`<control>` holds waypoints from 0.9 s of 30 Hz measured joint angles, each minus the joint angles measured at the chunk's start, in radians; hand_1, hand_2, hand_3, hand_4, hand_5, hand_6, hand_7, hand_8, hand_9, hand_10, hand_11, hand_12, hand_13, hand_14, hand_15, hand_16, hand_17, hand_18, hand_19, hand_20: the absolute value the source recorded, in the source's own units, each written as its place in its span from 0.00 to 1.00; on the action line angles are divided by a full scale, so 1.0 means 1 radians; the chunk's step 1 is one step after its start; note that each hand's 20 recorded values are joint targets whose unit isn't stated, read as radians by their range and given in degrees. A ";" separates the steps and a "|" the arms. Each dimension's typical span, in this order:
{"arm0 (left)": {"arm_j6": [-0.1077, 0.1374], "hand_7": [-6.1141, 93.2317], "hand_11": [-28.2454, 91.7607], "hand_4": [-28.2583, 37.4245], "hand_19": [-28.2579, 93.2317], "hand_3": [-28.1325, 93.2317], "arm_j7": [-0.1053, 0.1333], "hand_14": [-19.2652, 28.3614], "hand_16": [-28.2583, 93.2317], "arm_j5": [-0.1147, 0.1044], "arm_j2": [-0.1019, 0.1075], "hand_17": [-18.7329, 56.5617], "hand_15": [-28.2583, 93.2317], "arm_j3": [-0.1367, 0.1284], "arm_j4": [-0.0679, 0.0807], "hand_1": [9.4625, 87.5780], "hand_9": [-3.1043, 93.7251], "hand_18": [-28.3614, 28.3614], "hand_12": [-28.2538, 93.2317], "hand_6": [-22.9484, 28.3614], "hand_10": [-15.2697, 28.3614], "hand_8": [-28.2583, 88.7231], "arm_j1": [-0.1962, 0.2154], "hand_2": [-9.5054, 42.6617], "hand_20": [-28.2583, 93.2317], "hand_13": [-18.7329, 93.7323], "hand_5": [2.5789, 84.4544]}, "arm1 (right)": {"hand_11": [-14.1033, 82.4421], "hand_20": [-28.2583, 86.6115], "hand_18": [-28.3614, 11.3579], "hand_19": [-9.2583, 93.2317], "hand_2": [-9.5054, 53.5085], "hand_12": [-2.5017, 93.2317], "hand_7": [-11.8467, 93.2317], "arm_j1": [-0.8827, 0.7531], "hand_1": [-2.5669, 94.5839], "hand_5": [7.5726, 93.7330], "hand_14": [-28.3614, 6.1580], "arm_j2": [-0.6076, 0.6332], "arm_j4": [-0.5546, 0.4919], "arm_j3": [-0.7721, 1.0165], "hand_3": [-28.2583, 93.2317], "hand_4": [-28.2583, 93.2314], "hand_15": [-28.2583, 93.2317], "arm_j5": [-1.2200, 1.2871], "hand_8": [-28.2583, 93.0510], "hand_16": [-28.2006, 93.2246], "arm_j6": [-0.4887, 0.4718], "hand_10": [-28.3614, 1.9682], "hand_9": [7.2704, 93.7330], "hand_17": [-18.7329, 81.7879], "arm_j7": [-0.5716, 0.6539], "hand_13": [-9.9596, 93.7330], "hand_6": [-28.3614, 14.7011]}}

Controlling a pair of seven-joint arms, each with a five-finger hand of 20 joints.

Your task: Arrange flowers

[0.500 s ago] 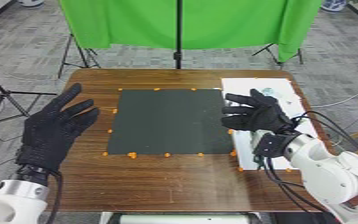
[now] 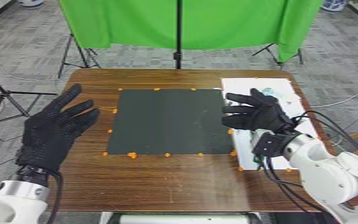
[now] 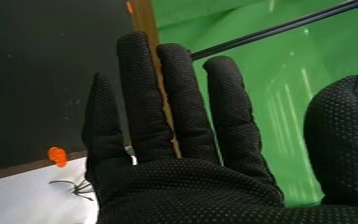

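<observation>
In the head view my left hand [image 2: 53, 131] is held over the table's left edge, fingers spread and straight, holding nothing. My right hand [image 2: 257, 113] is above the white board [image 2: 262, 159] on the table's right side, and it hides part of that board. The right wrist view has my right hand [image 3: 189, 187] with fingers straight and thumb apart, nothing between them. Beside it, thin dark stems [image 3: 80, 189] lie on the white surface. Pale greenish items [image 2: 269, 92] rest near the board's far end; I cannot tell their exact shape.
A dark square mat [image 2: 171, 122] lies mid-table, ringed by small orange markers [image 2: 132, 155]. Cables hang along my right arm. Beyond the brown table [image 2: 158, 185] stand a green cloth [image 2: 238, 25] and a black pole [image 2: 178, 35].
</observation>
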 measured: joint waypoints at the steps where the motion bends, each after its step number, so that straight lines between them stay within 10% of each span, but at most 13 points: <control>1: 0.000 0.23 0.47 0.04 0.71 0.86 0.001 1.00 0.16 0.000 0.001 0.10 0.65 0.000 0.000 0.17 0.32 0.97 0.33 0.57 0.84 0.14 0.000 0.32 0.34 0.35 0.33 | 0.31 0.39 0.13 0.64 0.32 0.16 0.27 0.000 0.18 0.50 0.29 0.001 -0.001 0.000 0.86 0.00 0.59 -0.007 0.12 0.32 0.002 0.40 0.56 0.27 -0.001 0.54 0.62; 18: 0.000 0.23 0.47 0.04 0.70 0.86 0.013 1.00 0.16 0.001 0.003 0.10 0.65 0.007 0.000 0.17 0.32 0.97 0.33 0.57 0.84 0.14 0.006 0.32 0.34 0.35 0.33 | 0.35 0.35 0.12 0.87 0.31 0.16 0.26 -0.170 0.21 0.54 0.31 -0.008 -0.135 0.152 0.84 0.01 0.70 -0.346 0.13 0.30 0.186 0.32 0.64 0.42 0.106 0.65 0.56; 27: 0.000 0.23 0.47 0.04 0.70 0.86 0.024 1.00 0.16 0.001 0.003 0.10 0.65 0.013 0.001 0.17 0.32 0.97 0.33 0.57 0.84 0.14 0.011 0.32 0.34 0.35 0.33 | 0.35 0.29 0.10 0.93 0.30 0.16 0.25 -0.282 0.22 0.56 0.33 -0.045 -0.213 0.264 0.82 0.02 0.71 -0.686 0.14 0.31 0.219 0.30 0.67 0.46 0.362 0.69 0.53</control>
